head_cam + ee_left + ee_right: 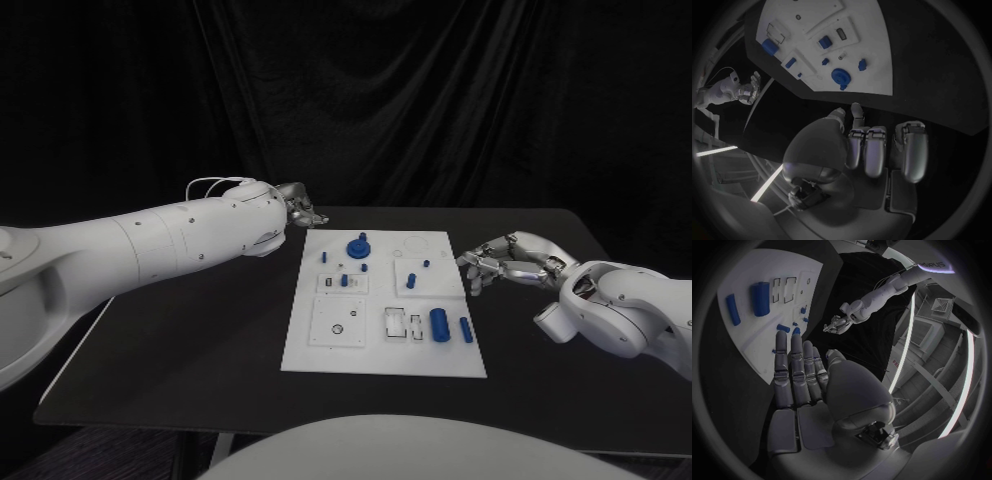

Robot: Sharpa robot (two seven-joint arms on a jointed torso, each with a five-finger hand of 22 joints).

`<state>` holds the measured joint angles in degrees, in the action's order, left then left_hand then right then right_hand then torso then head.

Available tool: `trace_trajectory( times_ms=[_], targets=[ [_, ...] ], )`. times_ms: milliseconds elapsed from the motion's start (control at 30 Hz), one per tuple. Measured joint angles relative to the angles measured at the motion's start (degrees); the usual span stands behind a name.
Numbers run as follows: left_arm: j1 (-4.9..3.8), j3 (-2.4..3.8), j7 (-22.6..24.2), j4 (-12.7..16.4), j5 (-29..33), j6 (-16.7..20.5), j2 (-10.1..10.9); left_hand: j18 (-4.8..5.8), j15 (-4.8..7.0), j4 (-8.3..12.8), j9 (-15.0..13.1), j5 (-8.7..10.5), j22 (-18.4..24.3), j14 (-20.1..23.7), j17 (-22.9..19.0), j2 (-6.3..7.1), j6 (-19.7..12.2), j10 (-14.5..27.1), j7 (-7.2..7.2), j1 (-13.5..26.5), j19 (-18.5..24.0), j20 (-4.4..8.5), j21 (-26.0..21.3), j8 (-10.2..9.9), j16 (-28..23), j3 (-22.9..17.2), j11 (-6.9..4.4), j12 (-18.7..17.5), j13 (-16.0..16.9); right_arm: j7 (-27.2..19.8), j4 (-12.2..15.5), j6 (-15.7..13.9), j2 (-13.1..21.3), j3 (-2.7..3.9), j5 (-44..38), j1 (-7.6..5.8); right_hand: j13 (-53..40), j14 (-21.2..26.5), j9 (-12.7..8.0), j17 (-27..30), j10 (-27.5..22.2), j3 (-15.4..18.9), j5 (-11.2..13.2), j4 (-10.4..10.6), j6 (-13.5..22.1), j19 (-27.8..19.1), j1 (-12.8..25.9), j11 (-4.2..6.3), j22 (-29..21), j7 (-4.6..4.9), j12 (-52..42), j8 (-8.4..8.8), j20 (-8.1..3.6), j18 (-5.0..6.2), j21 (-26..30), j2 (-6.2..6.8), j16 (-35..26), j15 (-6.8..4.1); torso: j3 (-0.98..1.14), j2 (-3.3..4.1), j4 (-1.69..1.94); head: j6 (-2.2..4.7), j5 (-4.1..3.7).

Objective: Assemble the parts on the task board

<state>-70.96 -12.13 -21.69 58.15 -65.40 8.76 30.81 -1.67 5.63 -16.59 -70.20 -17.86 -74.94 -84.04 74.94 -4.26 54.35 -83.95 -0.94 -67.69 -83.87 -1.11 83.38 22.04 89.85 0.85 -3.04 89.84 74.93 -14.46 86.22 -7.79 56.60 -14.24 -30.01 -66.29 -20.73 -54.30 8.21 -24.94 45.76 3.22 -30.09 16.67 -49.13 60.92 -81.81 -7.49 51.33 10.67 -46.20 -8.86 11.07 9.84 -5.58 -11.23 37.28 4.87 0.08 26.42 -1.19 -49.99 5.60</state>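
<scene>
Lying lengthwise toward the robot, task board (378,355); left hand (299,208) shut and right hand (498,262) part open, holding nothing.

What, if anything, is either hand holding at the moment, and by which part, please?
Nothing is held. The left hand hovers off the task board's far left corner, the right hand beside its right edge, both empty, the left shut and the right part open.

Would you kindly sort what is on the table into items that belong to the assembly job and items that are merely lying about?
Belongs to the job:
- task board
- blue gear-like part
- large blue cylinder
- slim blue rod
- left hand, holding nothing
- right hand, holding nothing

Just lying about:
- nothing apart from the black table itself
</scene>
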Motion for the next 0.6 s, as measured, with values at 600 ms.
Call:
trace_trajectory(
  times_ms=[600],
  targets=[
    [3.53, 0.0, 2.1, -10.2, -0.5, -6.3, -6.1, -0.01, -0.48, -0.2, 3.1, 5.81, 0.0, 0.0, 0.0, -1.74, 0.8, -0.2, -0.81, 3.7, -0.2, -0.22, -0.3, -2.6, 0.0, 2.8, 0.63, 0.0, 0.0, 0.0, 0.0, 0.2, 0.0, 0.0, 0.0, 0.01, 0.0, 0.0, 0.0, 0.0, 0.0, 0.0, 0.0, 0.0, 0.0, 0.0, 0.0, 0.0, 0.0, 0.0, 0.0, 0.0, 0.0, 0.0, 0.0, 0.0, 0.0, 0.0, -0.06, 0.24, -0.08, 0.0, -0.04]
  ],
)
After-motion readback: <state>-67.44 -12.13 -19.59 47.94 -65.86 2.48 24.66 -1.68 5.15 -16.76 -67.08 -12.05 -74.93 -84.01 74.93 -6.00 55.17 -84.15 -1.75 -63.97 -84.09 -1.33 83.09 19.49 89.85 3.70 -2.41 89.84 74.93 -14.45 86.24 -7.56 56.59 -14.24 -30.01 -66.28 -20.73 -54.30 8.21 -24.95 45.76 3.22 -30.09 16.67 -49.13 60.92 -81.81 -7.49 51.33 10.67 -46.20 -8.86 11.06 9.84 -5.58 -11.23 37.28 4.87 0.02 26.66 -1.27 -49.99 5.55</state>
